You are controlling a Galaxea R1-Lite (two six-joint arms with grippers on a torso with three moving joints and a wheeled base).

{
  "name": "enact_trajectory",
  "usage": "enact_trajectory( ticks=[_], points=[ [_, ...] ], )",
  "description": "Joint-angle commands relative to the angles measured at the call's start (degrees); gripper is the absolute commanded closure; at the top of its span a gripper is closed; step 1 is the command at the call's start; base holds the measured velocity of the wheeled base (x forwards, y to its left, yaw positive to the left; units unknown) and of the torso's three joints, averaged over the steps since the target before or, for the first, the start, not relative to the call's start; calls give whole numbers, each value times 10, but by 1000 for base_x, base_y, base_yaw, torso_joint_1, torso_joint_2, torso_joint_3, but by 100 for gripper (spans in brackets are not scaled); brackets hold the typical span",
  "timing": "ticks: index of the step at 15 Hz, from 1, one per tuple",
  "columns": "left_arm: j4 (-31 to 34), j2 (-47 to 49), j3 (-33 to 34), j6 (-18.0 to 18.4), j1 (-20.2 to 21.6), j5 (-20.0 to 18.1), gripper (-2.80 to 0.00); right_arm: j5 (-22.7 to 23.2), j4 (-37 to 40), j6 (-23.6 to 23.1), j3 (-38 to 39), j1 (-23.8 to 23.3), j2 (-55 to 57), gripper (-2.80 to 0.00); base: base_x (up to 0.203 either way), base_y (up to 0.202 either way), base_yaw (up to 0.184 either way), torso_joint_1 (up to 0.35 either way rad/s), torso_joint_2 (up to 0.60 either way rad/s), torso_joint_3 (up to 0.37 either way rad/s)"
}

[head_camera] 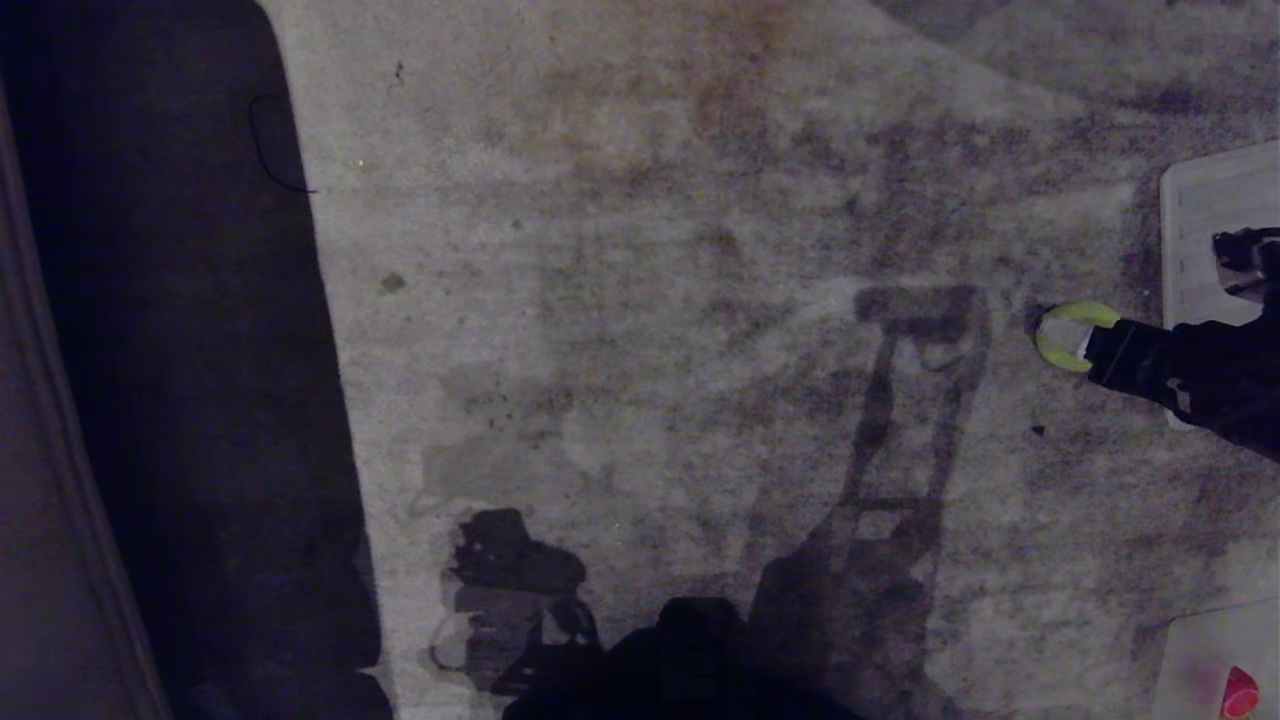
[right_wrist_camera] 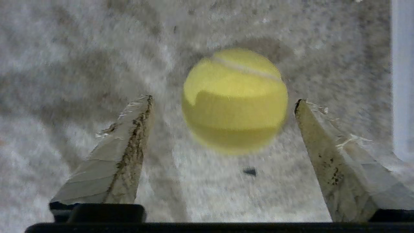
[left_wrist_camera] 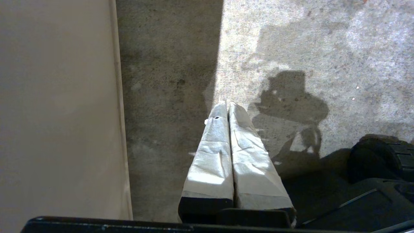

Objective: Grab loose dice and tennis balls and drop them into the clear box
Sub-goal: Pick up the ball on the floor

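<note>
Between your right gripper [right_wrist_camera: 223, 100]'s wide-spread jaws sits the tennis ball [right_wrist_camera: 234, 98] on the carpet [right_wrist_camera: 81, 48], centred, touching neither finger. From the ball, the ribbed lid [head_camera: 1200, 230] lies just beyond the arm. Your left gripper [left_wrist_camera: 223, 106], pressed shut, hangs far off.

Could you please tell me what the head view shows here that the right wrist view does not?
Only the head view shows a red object at the bottom corner, and the arms' shadows on the floor. Only the right wrist view shows the right gripper with its fingers spread either side of the ball, apart from it. Both show the tennis ball on the carpet and the white lid panel.
</note>
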Motion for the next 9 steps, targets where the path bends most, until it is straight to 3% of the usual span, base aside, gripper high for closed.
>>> enact_trajectory(
  ticks=[1,9],
  points=[
    [0,0,1,0,0,0,0,1,-7,26,-17,0,31,-280,0,0,0,0,0,0],
    [0,0,1,0,0,1,0,0,-42,38,-44,-14,71,-280,0,0,0,0,0,0]
  ],
)
